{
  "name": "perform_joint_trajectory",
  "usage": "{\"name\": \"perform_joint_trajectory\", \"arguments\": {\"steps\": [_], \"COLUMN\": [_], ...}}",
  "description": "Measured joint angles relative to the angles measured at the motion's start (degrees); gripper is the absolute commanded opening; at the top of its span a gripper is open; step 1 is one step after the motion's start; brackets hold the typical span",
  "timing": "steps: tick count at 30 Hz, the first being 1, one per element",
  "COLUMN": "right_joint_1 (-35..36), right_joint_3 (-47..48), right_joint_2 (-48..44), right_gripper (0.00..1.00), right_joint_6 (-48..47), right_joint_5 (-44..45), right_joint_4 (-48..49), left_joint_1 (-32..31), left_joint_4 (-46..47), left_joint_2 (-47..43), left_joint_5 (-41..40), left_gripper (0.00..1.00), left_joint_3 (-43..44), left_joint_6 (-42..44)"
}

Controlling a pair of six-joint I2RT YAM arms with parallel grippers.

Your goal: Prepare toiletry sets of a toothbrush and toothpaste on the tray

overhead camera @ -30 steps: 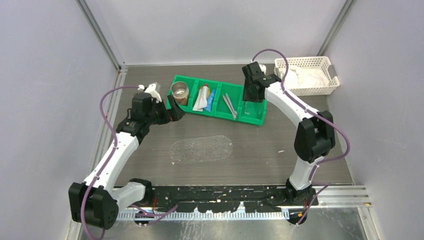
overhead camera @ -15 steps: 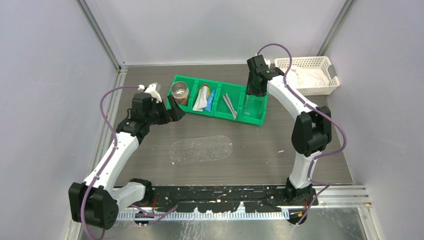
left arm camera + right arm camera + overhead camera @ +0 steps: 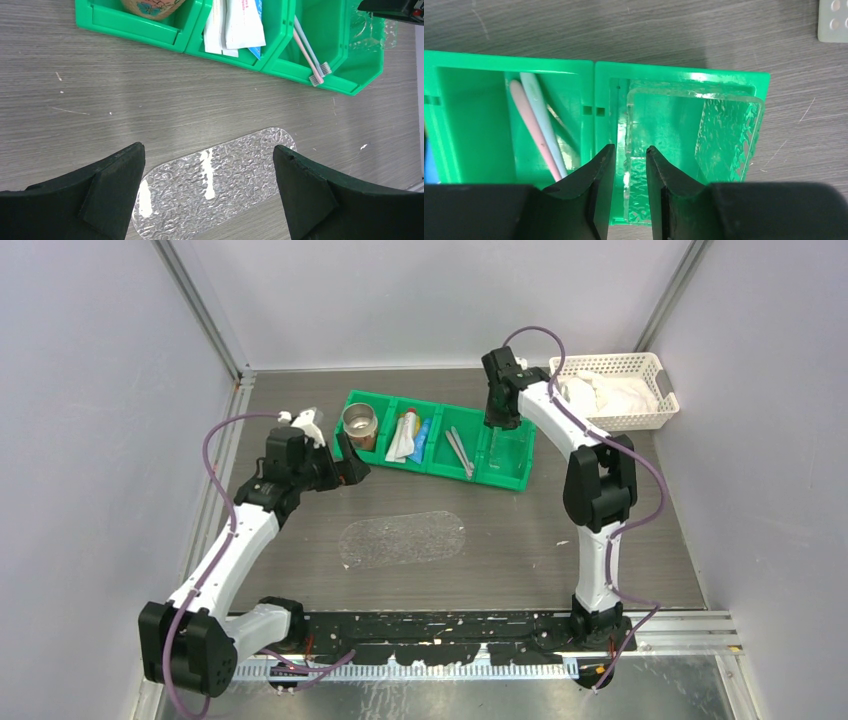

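Note:
A flat, crinkly clear tray (image 3: 401,538) lies on the table, and the left wrist view shows this tray (image 3: 215,187) below my left gripper (image 3: 207,149), which is wide open and empty. That left gripper (image 3: 348,458) hovers beside the green bin (image 3: 512,478). A second clear tray (image 3: 694,130) stands upright in the bin's rightmost compartment. My right gripper (image 3: 630,148) reaches down over its left edge, jaws narrowed with a gap still showing. Two toothbrushes (image 3: 534,130), pink and pale, lie one compartment to the left. Toothpaste tubes (image 3: 410,436) fill the compartment beyond.
A metal cup (image 3: 359,425) sits in the bin's leftmost compartment. At the back right, close to my right arm, stands a white lattice basket (image 3: 615,390) with white cloth inside. The booth's walls close in on both sides.
My right gripper has shifted slightly back over the bin's right compartment, and its jaws have narrowed. The left arm has not moved.

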Motion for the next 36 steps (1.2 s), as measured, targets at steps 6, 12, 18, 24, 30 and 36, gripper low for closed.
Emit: {"name": "perform_joint_trajectory", "arguments": {"steps": [6,12,18,24,30,36], "right_joint_1": [-0.07,-0.04,-0.04,0.04,0.00,-0.24], "right_joint_3": [0.04,0.61,1.51,1.51,1.40,1.29], "right_joint_2": [1.51,2.23,5.81,6.75,4.48,-9.55], "right_gripper": [0.25,0.27,0.19,0.00,0.00,0.01], "right_joint_6": [0.02,0.00,-0.22,-0.42,-0.81,-2.40], "right_joint_5": [0.85,1.25,2.01,2.14,2.91,4.72], "right_joint_4": [-1.09,-1.14,-1.18,-1.07,-2.10,-3.93], "left_joint_1": [0.00,0.00,0.00,0.00,0.00,0.00], "left_joint_4": [0.09,0.26,0.37,0.37,0.17,-0.50], "left_joint_2": [0.50,0.52,0.52,0.52,0.52,0.17], "left_joint_5": [0.02,0.02,0.02,0.02,0.02,0.00], "left_gripper": [1.00,1.00,1.00,1.00,1.00,1.00], "left_joint_3": [-0.81,-1.18,-1.18,-1.18,-1.18,-1.18], "left_joint_6": [0.00,0.00,0.00,0.00,0.00,0.00]}}
